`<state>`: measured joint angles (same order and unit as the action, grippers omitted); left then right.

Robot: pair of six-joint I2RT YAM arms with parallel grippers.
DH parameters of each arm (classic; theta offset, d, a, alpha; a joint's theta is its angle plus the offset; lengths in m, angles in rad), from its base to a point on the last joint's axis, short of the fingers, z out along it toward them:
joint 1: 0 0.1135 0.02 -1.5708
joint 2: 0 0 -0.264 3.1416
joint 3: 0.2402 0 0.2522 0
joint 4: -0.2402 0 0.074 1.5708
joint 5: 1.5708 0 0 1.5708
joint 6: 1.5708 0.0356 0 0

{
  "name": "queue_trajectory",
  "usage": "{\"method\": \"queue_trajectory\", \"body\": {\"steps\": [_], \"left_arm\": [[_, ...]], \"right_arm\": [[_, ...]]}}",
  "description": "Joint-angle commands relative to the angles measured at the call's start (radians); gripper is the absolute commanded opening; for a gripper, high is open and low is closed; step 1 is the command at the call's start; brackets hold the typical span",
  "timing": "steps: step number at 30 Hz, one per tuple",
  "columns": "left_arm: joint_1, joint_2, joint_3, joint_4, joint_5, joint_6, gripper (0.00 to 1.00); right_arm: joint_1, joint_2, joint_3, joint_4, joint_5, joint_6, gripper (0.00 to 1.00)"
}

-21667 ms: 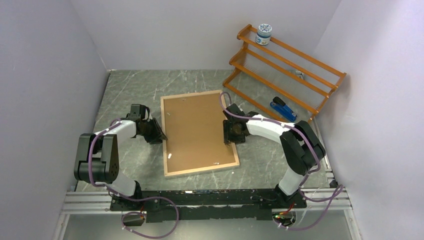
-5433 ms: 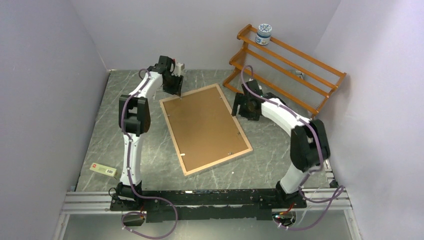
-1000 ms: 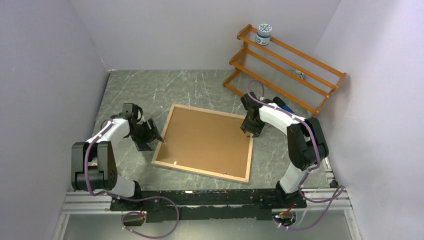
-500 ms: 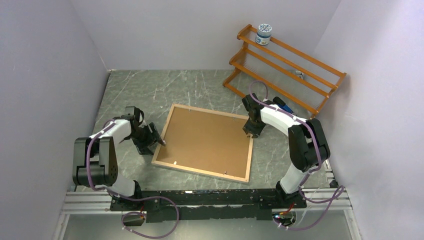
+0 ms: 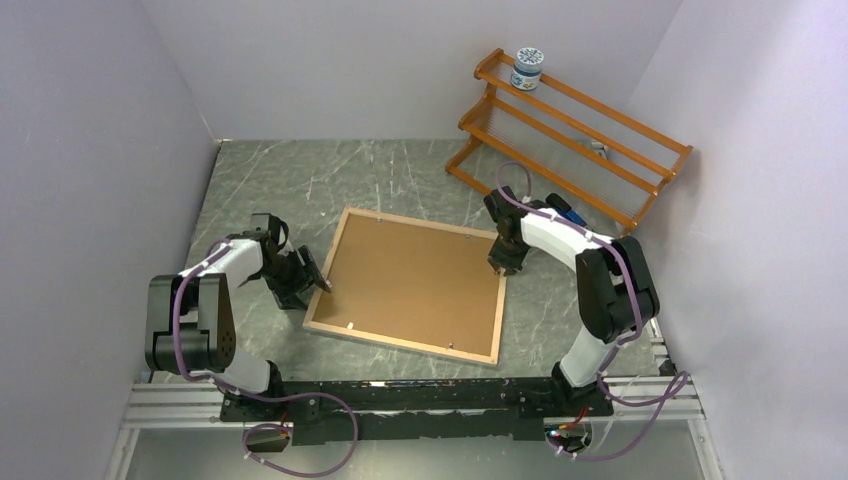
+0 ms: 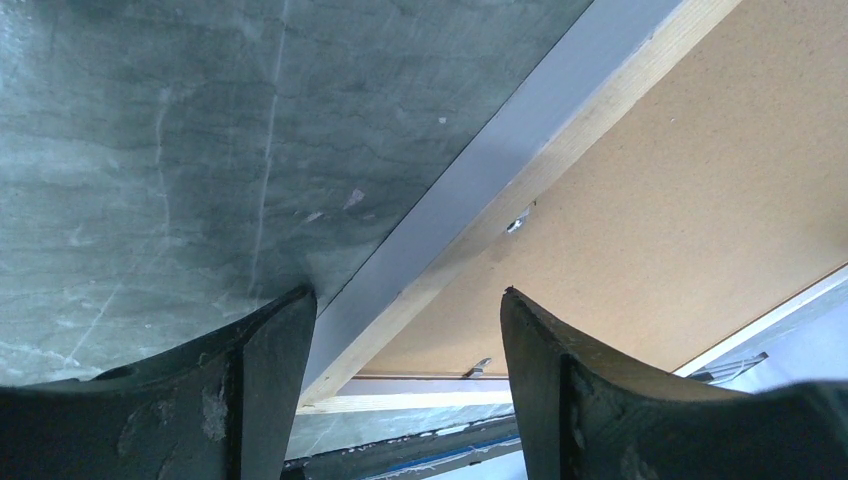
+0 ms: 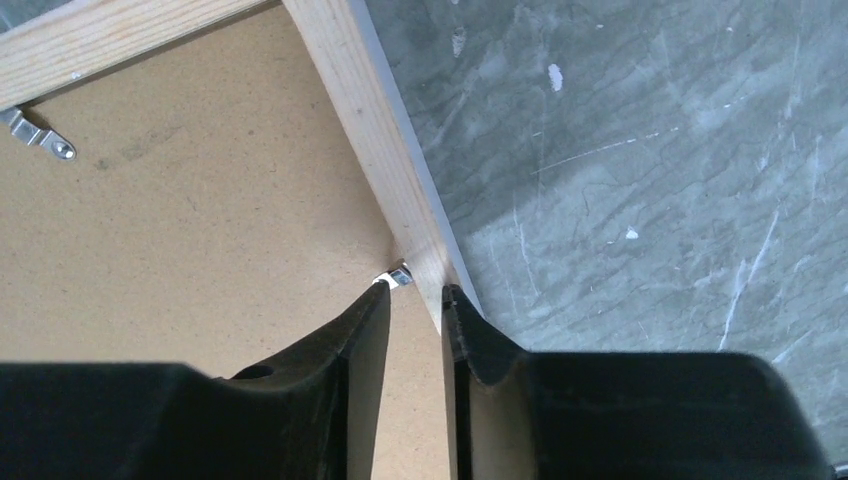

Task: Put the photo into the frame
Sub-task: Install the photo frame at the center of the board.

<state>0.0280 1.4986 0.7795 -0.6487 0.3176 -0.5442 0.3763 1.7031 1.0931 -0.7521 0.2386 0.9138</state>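
Grey marble bench (image 5: 260, 190) | frame (image 5: 400, 343) flat, back up, brown backing panel (image 5: 410, 280) in it, btwn arms | L fingers (image 6: 270, 330) spread wide at frame's left rim | R fingers (image 7: 360, 330) nearly together astride right rim by metal tab (image 7: 397, 276), can't tell if pinching
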Motion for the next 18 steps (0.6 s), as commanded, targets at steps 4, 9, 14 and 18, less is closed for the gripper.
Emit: {"method": "queue_trajectory", "body": {"steps": [4, 9, 14, 18], "left_arm": [[-0.012, 0.018, -0.016, 0.017, 0.011, -0.012, 0.73], [-0.013, 0.019, -0.013, 0.014, 0.008, -0.01, 0.73], [-0.013, 0.018, -0.012, 0.009, 0.0, -0.011, 0.73], [-0.013, 0.018, -0.008, 0.008, -0.007, -0.011, 0.73]], "right_arm": [[-0.001, 0.094, 0.019, -0.045, -0.001, -0.033, 0.38], [-0.001, 0.1, 0.03, -0.087, 0.08, -0.023, 0.41], [-0.001, 0.065, 0.063, -0.124, 0.151, -0.027, 0.45], [-0.002, 0.033, 0.09, -0.127, 0.157, -0.037, 0.5]]}}
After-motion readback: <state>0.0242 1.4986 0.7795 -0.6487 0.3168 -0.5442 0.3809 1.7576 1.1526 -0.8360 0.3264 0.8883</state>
